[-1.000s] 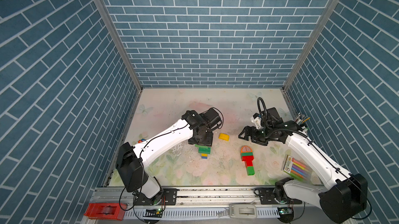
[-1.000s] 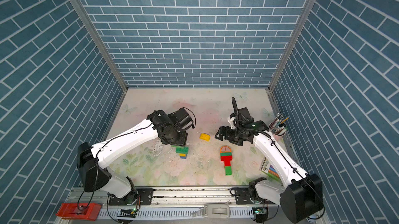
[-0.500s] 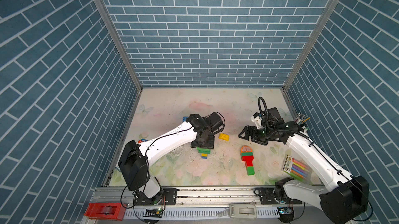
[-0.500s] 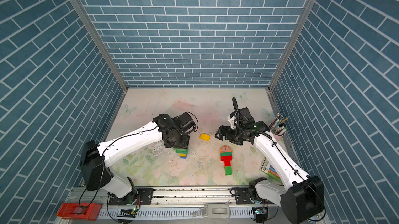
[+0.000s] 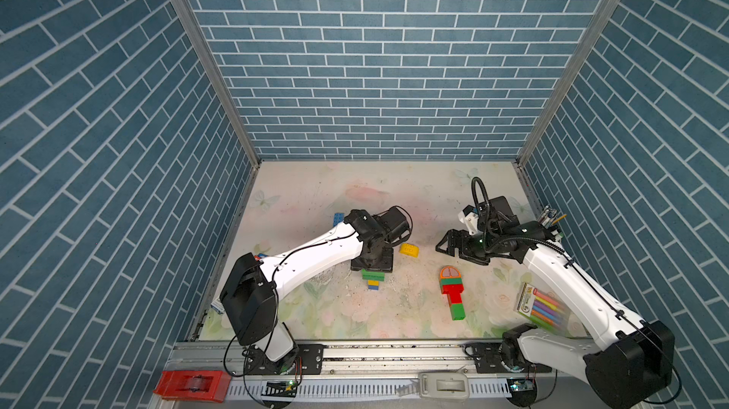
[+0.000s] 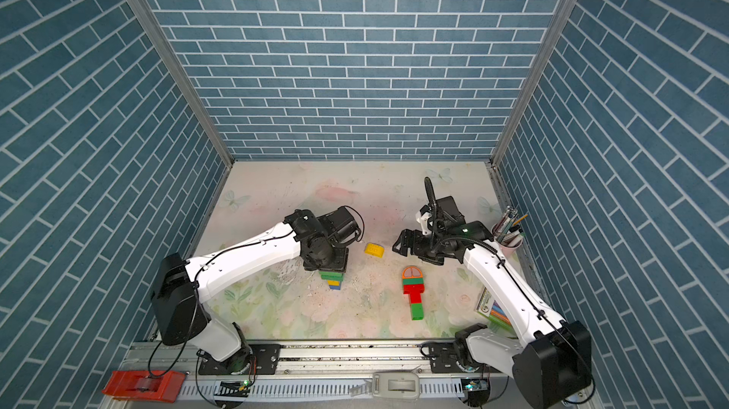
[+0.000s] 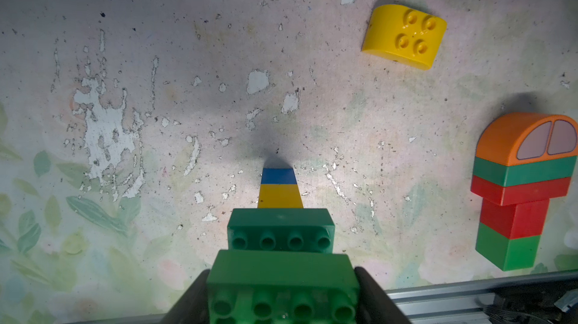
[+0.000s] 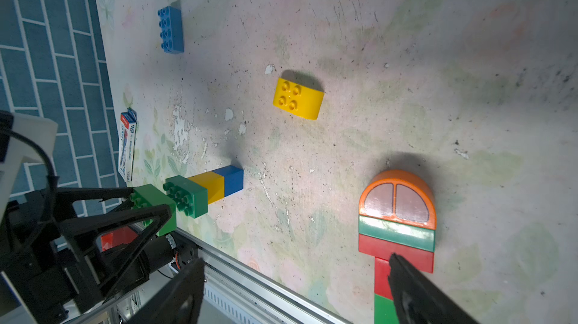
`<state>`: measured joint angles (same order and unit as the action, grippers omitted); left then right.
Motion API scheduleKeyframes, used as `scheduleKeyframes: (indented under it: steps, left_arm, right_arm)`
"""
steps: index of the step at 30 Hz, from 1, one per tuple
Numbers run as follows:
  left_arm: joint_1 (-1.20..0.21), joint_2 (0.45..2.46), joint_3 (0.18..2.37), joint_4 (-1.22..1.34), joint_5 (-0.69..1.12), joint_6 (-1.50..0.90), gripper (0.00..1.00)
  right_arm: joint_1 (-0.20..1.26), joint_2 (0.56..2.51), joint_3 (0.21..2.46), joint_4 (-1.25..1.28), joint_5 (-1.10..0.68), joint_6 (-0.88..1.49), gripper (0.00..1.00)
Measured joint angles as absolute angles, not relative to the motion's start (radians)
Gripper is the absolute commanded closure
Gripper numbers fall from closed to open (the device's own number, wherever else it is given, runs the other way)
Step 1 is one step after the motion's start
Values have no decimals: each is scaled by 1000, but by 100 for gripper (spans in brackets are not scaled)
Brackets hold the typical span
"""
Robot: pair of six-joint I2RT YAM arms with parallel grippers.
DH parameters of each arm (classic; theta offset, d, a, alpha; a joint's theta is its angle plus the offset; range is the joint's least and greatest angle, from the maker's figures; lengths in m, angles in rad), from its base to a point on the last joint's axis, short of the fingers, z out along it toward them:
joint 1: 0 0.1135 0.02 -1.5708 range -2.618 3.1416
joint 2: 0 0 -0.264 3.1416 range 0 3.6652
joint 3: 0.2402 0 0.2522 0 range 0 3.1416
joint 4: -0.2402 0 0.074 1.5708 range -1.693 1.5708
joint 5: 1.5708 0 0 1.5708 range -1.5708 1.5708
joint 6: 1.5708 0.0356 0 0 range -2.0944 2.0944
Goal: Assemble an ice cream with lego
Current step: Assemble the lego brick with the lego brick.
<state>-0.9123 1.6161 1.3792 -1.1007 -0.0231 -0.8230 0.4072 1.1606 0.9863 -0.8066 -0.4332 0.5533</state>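
My left gripper (image 5: 372,265) is shut on a green lego brick (image 7: 283,288), its fingers (image 7: 372,294) clamping both ends. Directly under it stands a small lego stack (image 5: 372,281): dark green brick (image 7: 280,228) on yellow (image 7: 280,196) on blue (image 7: 278,176). In the right wrist view the held green brick (image 8: 153,210) sits close over the dark green studs (image 8: 179,197), slightly offset; contact is unclear. A yellow round-topped piece (image 5: 408,249) lies between the arms. My right gripper (image 5: 443,247) hangs open and empty (image 8: 295,260) above a built lego ice cream (image 5: 451,292), which lies flat.
A blue oblong brick (image 5: 338,218) lies behind the left arm. A marker pack (image 5: 540,306) and a pen cup (image 6: 509,237) stand by the right wall, a small box (image 8: 127,147) by the left wall. A red tape dispenser (image 5: 193,385) sits beyond the front rail (image 5: 394,350).
The left arm's elbow has swung right and its wrist has turned, while its gripper stayed over the stack with the green brick and sank a little. The right arm has not moved.
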Motion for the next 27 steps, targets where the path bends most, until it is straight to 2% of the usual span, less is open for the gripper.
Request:
scheduleKeyframes:
  steps: [27]
  left_arm:
    - [-913, 1637, 1357, -1083, -15, -815, 55]
  right_arm:
    - [407, 1151, 986, -808, -433, 553, 8]
